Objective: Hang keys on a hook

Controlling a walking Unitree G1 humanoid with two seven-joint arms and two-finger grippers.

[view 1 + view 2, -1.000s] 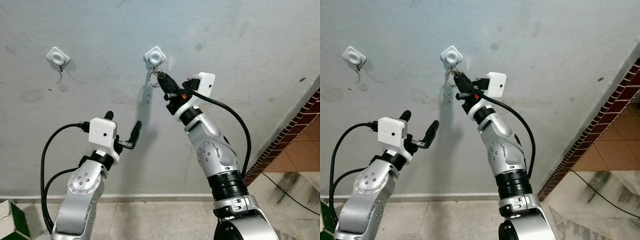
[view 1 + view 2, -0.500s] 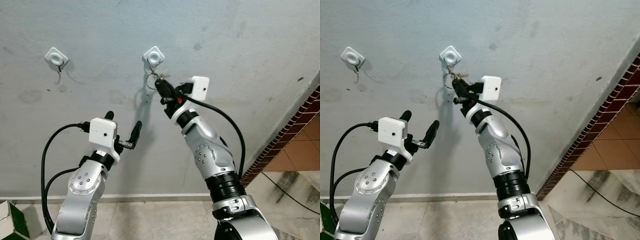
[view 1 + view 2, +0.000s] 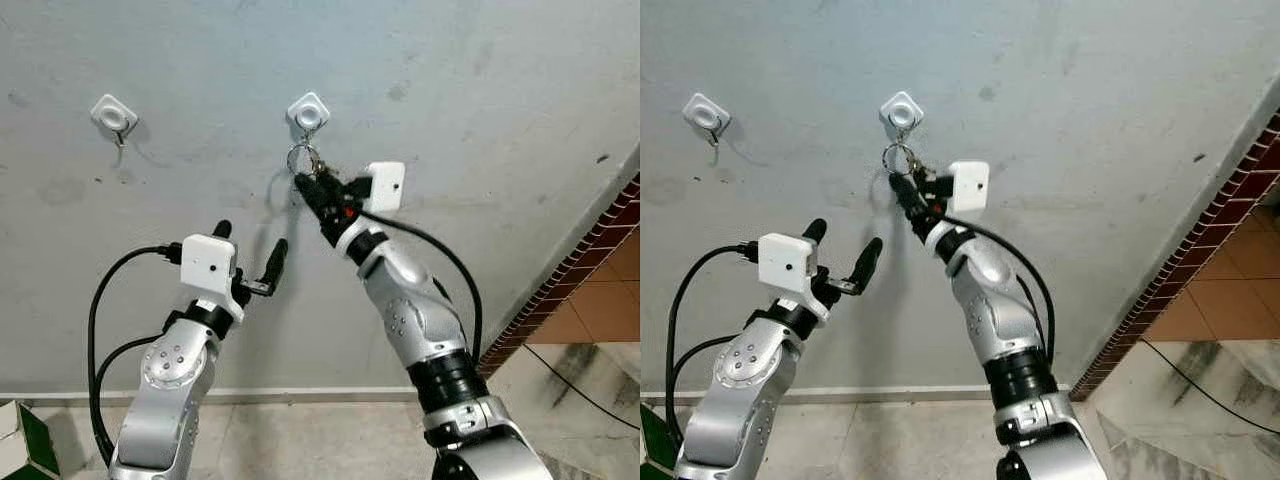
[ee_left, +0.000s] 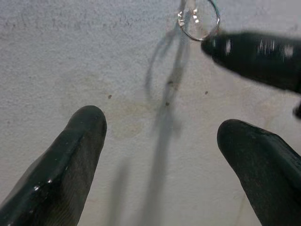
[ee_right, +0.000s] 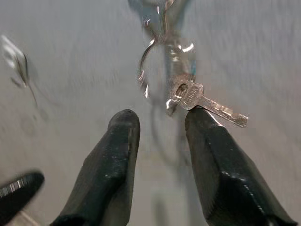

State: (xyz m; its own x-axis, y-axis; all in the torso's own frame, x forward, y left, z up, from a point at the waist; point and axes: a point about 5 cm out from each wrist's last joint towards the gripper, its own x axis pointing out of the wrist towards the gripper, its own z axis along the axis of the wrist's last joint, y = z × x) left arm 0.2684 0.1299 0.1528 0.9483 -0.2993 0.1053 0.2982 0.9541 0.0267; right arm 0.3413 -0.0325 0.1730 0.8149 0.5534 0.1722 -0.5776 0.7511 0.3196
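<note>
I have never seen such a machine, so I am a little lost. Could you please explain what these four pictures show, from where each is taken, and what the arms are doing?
This is a humanoid robot facing a grey wall. Two pictures come from cameras in its head and look at its two silver arms. The other two come from cameras on the wrists and look along each gripper's black fingers.

The wall carries two white hooks. A key ring with a key hangs on the middle hook. The right gripper is just below the ring, fingers open, the key resting against one finger. The left gripper is lower, open and empty. The other hook is bare.
</note>
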